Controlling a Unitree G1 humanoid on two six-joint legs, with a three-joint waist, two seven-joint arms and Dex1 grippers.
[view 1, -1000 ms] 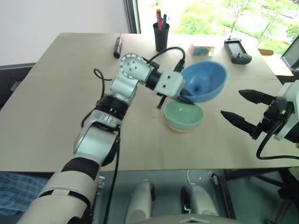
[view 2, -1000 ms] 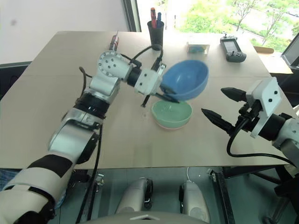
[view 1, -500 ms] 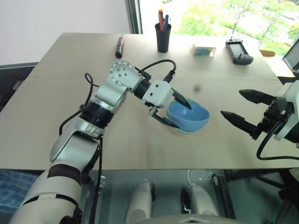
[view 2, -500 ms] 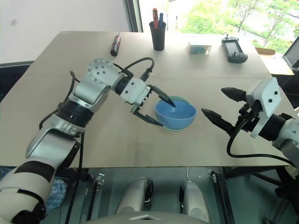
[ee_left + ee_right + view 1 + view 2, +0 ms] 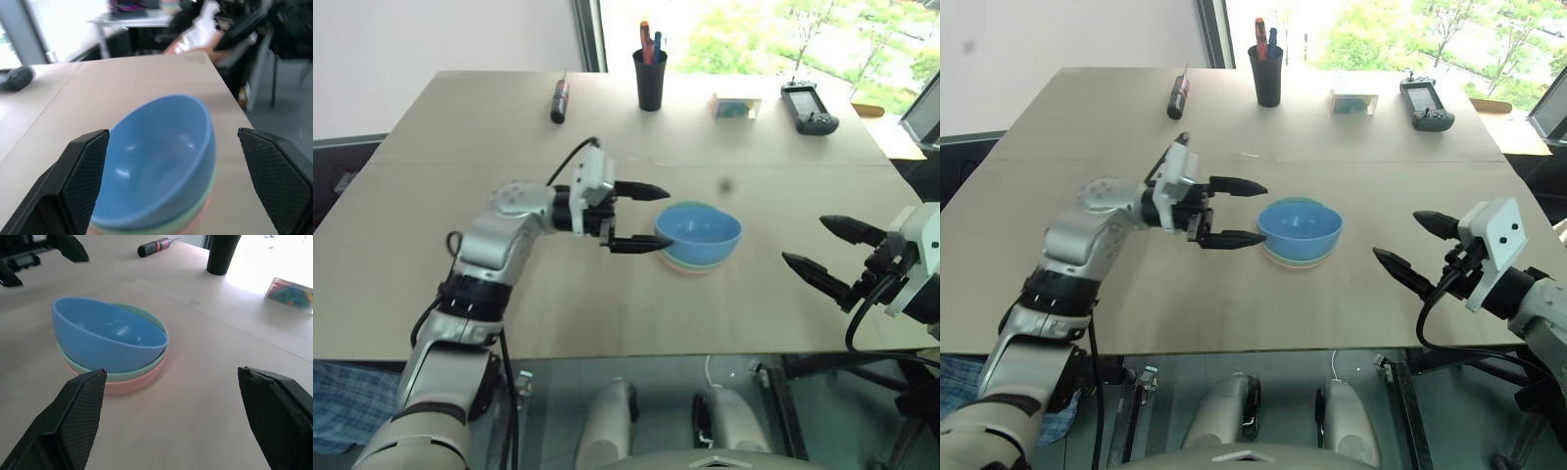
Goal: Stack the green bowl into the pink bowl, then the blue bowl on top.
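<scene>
The left tool [image 5: 635,217] hangs level over the middle of the tabletop [image 5: 431,245], its two black fingers spread wide with nothing between them, their tips just beside the near rim of the bowl stack. The right tool [image 5: 825,254] hovers over the tabletop's right side, also wide open and empty, well apart from the stack.

The three bowls sit nested near the tabletop's centre. The pink bowl [image 5: 142,380] is at the bottom, with the green bowl [image 5: 146,368] inside it, only their rims showing. The blue bowl [image 5: 105,340] is on top and sits tilted, one side of its rim riding higher than the other, so it looks not fully seated.

These look like thin, smooth plastic bowls: light, fairly stiff, not fragile, and probably slippery where they nest. A push on the blue rim could slide or tip the whole stack. The best hold would likely be a pinch across the rim wall, one finger inside and one outside.

Along the tabletop's far edge stand a pen cup [image 5: 650,74], a screwdriver [image 5: 559,99] and a handheld controller [image 5: 808,106].
</scene>
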